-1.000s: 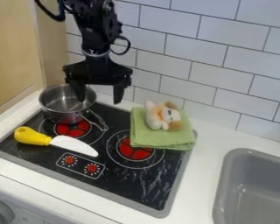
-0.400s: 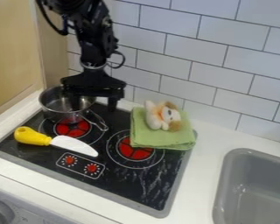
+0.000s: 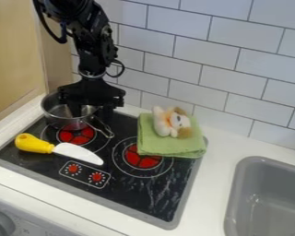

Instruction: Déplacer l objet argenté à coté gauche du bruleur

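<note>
At 7 to 8 o'clock in the camera view, a grey knob (image 3: 1, 224) sits on the white front below the tabletop (image 3: 24, 186). A pale wooden panel (image 3: 13, 55) stands at 10 o'clock. At 8 o'clock, a toy knife (image 3: 78, 152) lies on the black stove (image 3: 151, 193), its yellow handle toward 10 o'clock and its white blade toward 4 o'clock. Just beyond it, at 9 o'clock, the silver pot (image 3: 66, 121) stands upright at the stove's far left corner, over the 12 o'clock part of the left burner (image 3: 76, 135); its wire handle points to 4 o'clock. Two red dials (image 3: 73, 168) show at 7 o'clock. The black gripper (image 3: 92, 114) hangs down at the pot's 3 o'clock side, its fingers spread, one inside the pot and the other outside the rim; whether either touches the metal, I cannot tell. The right burner (image 3: 142, 160) is at 6 o'clock. Next comes a folded green cloth (image 3: 174, 148), between 4 and 5 o'clock, partly over the stove's edge, with a plush dog (image 3: 171, 122) resting on it. White wall tiles (image 3: 236, 69) rise from 12 to 3 o'clock, and a grey sink (image 3: 236, 184) is set in between 4 and 5 o'clock.
</note>
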### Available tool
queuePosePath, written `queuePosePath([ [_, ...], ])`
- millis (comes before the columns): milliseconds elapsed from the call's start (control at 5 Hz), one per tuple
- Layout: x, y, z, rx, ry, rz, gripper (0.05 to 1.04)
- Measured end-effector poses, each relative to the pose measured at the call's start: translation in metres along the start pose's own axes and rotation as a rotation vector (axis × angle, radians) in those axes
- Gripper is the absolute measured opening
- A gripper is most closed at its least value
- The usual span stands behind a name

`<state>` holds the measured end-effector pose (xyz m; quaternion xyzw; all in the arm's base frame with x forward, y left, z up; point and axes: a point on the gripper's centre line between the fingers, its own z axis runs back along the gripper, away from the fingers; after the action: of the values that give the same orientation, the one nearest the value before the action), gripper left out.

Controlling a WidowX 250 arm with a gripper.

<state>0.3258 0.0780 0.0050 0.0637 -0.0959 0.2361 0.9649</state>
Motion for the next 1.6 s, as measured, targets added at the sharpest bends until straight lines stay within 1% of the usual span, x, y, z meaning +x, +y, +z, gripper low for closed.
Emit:
queuePosePath([
  [200, 0.000, 0.000, 0.000, 0.000, -0.001, 0.005, 0.329],
  [400, 0.001, -0.001, 0.000, -0.004, -0.007, 0.008, 0.138],
  [600, 0.001, -0.003, 0.000, 0.000, -0.011, 0.007, 0.074],
  [1000, 0.001, -0.003, 0.001, 0.015, -0.018, -0.003, 0.069],
  [1200, 0.006, -0.008, 0.014, 0.013, -0.059, -0.020, 0.066],
  [1400, 0.001, -0.017, 0.032, 0.007, -0.101, -0.056, 0.064],
  [1600, 0.001, -0.033, 0.064, -0.003, -0.173, -0.102, 0.064],
])
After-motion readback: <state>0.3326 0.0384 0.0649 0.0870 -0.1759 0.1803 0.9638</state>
